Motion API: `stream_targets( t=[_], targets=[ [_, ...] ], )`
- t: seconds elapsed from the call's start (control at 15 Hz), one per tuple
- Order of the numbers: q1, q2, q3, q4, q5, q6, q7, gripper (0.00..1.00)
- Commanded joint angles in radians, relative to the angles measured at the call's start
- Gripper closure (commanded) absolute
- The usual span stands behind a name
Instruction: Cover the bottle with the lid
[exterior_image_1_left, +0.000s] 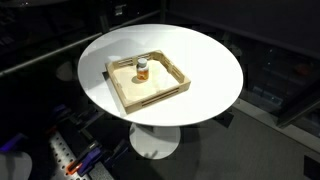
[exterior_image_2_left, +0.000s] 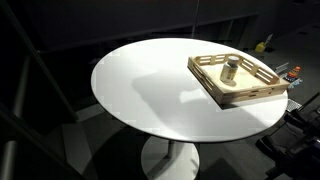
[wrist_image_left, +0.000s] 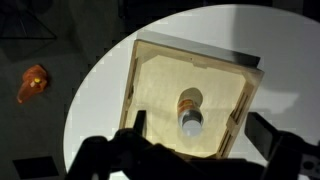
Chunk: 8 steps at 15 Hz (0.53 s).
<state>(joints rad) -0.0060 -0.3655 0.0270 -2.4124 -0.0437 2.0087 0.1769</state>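
Observation:
The small amber bottle (exterior_image_1_left: 142, 70) stands upright inside the wooden tray (exterior_image_1_left: 120, 88) on the round white table. It also shows in an exterior view (exterior_image_2_left: 232, 69) and in the wrist view (wrist_image_left: 188, 103). A pale round lid (wrist_image_left: 191, 125) sits on the bottle's top, and in an exterior view the lid (exterior_image_1_left: 142, 62) shows as a white cap. My gripper (wrist_image_left: 200, 123) shows near the top of an exterior view and in the wrist view. It is open wide and empty, high above the tray, with the bottle between its two fingers in the picture.
The tray (exterior_image_2_left: 218, 90) has raised wooden walls and lies near one edge of the round white table (exterior_image_2_left: 150, 90). An orange object (wrist_image_left: 33, 82) lies on the dark floor beside the table. Dark surroundings and equipment ring the table.

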Motion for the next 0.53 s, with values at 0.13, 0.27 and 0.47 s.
stream_targets(
  t=[0.13,0.27,0.47],
  targets=[
    [-0.004,0.010,0.004,0.001,0.002,-0.001,-0.002,0.00],
    [-0.004,0.013,0.004,0.001,0.002,-0.001,-0.002,0.00],
    [-0.004,0.013,0.004,0.001,0.002,-0.001,-0.002,0.00]
  ],
)
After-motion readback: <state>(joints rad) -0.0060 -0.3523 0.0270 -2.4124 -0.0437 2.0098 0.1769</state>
